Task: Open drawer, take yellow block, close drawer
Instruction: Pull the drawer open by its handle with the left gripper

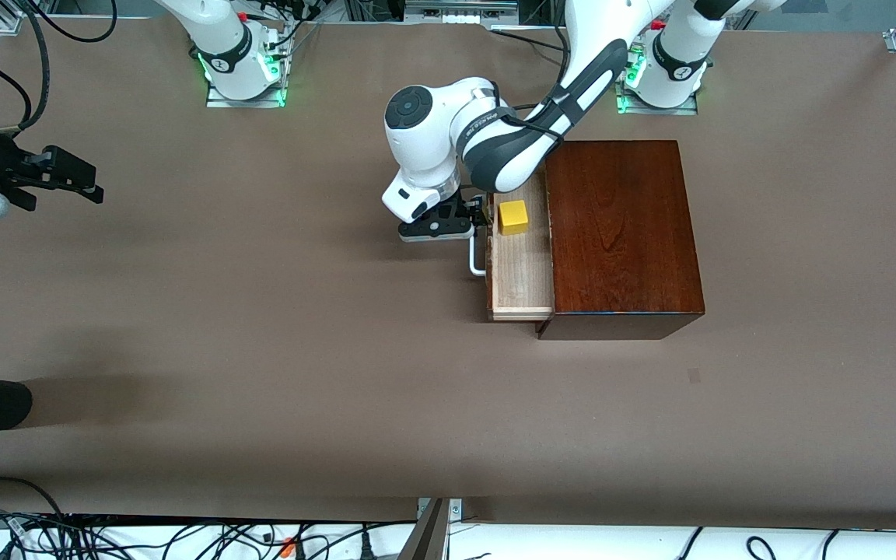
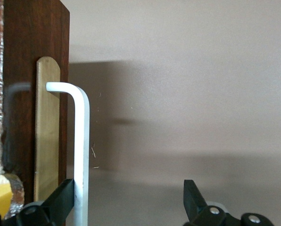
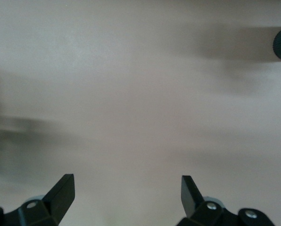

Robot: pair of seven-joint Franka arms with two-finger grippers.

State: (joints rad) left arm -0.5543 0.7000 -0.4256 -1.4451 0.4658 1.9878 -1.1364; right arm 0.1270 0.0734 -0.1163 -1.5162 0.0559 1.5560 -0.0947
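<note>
Fingers [image 2: 60, 200] apart, astride upright handle [image 2: 81, 155].

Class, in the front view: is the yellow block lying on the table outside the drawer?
No: the yellow block sits inside the open drawer.

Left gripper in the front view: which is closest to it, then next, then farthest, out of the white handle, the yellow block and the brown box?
1. White handle, right by the open left gripper.
2. Yellow block, in the open drawer.
3. Brown box, toward the left arm's end.
</note>
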